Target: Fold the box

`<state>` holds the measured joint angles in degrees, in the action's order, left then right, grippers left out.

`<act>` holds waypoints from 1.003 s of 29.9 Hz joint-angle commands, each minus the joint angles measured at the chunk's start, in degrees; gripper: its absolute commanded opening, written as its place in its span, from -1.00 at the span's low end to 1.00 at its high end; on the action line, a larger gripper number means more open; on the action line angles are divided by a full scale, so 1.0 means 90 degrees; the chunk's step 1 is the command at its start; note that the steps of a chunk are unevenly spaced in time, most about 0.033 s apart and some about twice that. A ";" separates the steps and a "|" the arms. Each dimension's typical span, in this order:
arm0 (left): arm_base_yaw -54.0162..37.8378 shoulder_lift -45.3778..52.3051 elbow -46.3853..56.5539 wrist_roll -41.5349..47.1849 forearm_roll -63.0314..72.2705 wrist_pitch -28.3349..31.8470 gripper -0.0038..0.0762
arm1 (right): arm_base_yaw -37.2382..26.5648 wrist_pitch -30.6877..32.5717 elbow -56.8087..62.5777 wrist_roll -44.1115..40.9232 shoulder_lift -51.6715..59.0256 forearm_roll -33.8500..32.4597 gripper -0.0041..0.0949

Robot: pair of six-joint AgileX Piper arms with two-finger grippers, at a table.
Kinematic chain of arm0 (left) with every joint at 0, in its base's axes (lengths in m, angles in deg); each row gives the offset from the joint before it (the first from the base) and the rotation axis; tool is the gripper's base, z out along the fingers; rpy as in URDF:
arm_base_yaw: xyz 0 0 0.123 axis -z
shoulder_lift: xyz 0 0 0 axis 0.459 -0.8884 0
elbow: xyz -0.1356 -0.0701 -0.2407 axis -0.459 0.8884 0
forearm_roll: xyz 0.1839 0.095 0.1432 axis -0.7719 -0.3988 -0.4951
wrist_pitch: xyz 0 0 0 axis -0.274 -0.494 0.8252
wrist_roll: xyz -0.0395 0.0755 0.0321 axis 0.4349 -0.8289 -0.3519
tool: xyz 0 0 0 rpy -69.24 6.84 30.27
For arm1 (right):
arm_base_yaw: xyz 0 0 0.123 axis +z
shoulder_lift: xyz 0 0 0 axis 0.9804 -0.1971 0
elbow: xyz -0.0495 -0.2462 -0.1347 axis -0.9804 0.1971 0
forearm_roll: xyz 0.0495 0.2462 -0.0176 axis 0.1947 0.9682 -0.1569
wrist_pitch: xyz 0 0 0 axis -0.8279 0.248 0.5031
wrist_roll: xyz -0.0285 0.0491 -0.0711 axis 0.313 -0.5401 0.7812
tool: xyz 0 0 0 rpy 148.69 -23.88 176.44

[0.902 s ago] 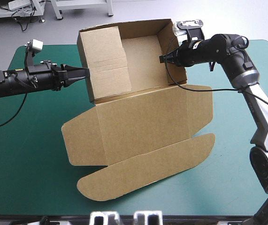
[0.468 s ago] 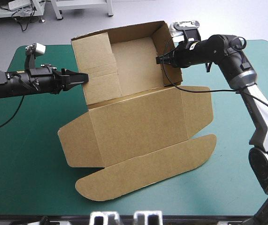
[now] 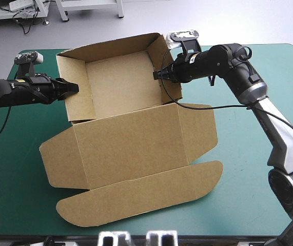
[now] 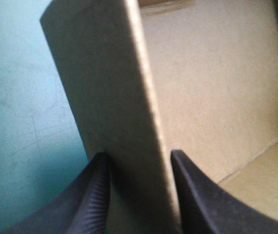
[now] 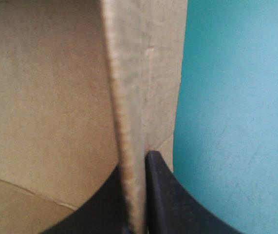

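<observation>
The brown box of cut corrugated board is held tilted, its far side lifted, over the far left-centre of the table with the teal-green cover. It is an open tray with its four walls raised. Its broad flat lid lies toward the near edge and ends in a long rounded tuck flap.

The left gripper with two black fin-shaped fingers reaches in level from the left and is closing on the tray's left side wall. In its wrist view the left gripper has one finger outside over the cover and one inside the tray, with the thick wall between them. The matching right gripper pinches the right side wall from the other side. Its wrist view shows the right gripper all but closed on the thin board edge.

The step in hand seems to be setting the side walls: both are upright and the right one is held, while the left gripper is still closing. The tucks at the floor cannot be made out, so it is unclear whether the walls would stand alone.

The next move probably calls for seating each wall firmly and then easing the fingers off one side at a time. If the arms pull unevenly, the tray could skew or slide across the cover. The lid stays flat.
</observation>
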<state>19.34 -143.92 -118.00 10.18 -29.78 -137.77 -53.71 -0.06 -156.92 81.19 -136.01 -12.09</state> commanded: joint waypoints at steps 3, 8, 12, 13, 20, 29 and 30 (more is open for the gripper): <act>0.0024 0.0194 -0.0164 0.0099 0.0224 0.0791 -0.66 | 0.0051 0.0122 -0.0214 -0.0315 0.0809 0.0492 -0.95; 0.0154 0.0218 -0.0164 0.0311 0.0969 0.0257 -0.93 | 0.0051 0.0757 -0.0214 -0.0757 0.0855 0.0287 -0.95; 0.0745 0.0218 -0.0295 0.0857 0.0521 -0.0005 -0.93 | 0.0051 0.1175 -0.0214 -0.1027 0.0855 0.0131 -0.95; 0.1036 0.0204 -0.0328 0.1038 0.0178 -0.0021 -0.93 | 0.0051 0.1277 -0.0214 -0.1097 0.0855 0.0044 -0.95; 0.2690 -0.0056 -0.0378 0.2564 -0.1988 0.0188 -0.93 | 0.0051 0.1922 0.0065 -0.1527 0.0787 -0.0360 -0.95; 0.3199 -0.1244 -0.0378 0.3084 -0.2360 0.0353 -0.93 | 0.0051 0.1657 0.1468 -0.1540 0.0461 0.0097 -0.95; 0.3199 -0.1377 -0.0378 0.3084 -0.2390 0.0400 -0.93 | 0.0051 0.1587 0.1599 -0.1499 0.0448 0.0131 -0.95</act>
<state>46.39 -155.76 -119.27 38.44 -58.91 -138.81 -54.22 16.96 -143.74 65.97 -134.10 -22.47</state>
